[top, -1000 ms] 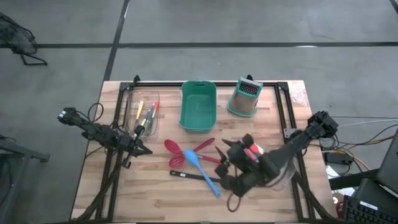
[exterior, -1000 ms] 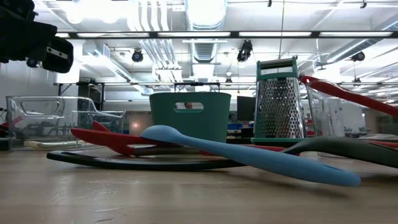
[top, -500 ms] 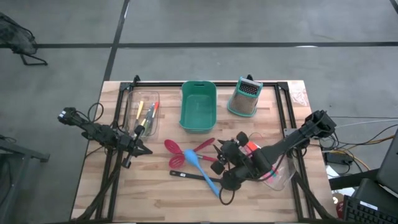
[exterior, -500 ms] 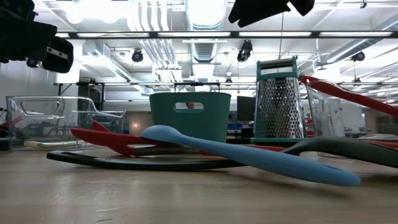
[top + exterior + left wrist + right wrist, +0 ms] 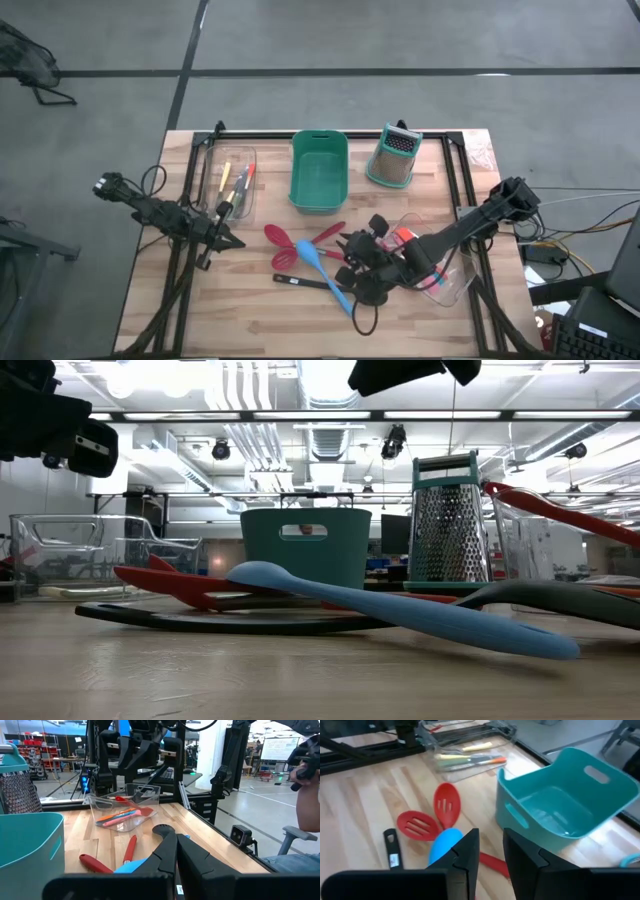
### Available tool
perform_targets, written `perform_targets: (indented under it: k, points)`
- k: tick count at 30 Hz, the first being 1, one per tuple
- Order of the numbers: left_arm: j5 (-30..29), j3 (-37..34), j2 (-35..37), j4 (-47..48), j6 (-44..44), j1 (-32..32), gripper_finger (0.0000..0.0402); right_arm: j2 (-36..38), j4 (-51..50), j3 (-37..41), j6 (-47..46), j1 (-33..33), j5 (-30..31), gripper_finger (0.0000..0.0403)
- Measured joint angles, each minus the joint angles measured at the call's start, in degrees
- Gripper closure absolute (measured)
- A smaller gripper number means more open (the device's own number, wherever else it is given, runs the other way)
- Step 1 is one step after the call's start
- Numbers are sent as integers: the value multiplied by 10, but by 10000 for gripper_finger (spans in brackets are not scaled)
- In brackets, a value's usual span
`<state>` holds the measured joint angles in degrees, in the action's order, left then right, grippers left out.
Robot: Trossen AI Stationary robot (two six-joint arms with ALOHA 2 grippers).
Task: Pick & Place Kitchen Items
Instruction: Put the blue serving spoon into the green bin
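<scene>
Above the blue spoon (image 5: 322,263), the right gripper (image 5: 487,851) hovers, fingers slightly parted, empty; left gripper (image 5: 176,851) closed, empty.

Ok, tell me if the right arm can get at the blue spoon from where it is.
Probably yes. The right tool hovers over the blue spoon with nothing above it, though red spatulas and a black utensil crowd it.

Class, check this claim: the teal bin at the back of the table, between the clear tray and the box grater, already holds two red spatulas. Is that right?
Not quite. The teal bin does sit between the clear tray and the box grater, but it holds nothing. The high view shows its bare floor; the red spatulas lie on the table in front of it.
</scene>
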<state>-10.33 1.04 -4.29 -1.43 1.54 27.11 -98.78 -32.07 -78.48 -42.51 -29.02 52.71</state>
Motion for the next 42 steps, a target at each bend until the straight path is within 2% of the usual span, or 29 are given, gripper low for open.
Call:
perform_targets:
  k: [7, 13, 19, 24, 29, 34, 38, 42]
  points:
    - [0, 0, 0, 0, 0, 0, 390, -24, 59, 1, 37, 15, -68, 305]
    - [0, 0, 0, 0, 0, 0, 390, -48, 131, 0, 78, 29, -142, 275]
    - [0, 0, 0, 0, 0, 0, 390, -74, 152, 0, 84, 33, -192, 233]
    - [0, 0, 0, 0, 0, 0, 390, -92, 182, -1, 54, 55, -263, 203]
    - [0, 0, -1, 0, 0, 0, 390, -100, 167, -3, 35, 68, -278, 187]
    - [0, 0, -1, 0, 0, 0, 390, -129, 160, -24, 23, 70, -306, 188]
    - [0, 0, -1, 0, 0, 0, 390, -175, 130, -83, 25, 77, -337, 188]
    - [0, 0, 0, 0, 0, 0, 390, -226, 1, -177, 24, 80, -346, 186]
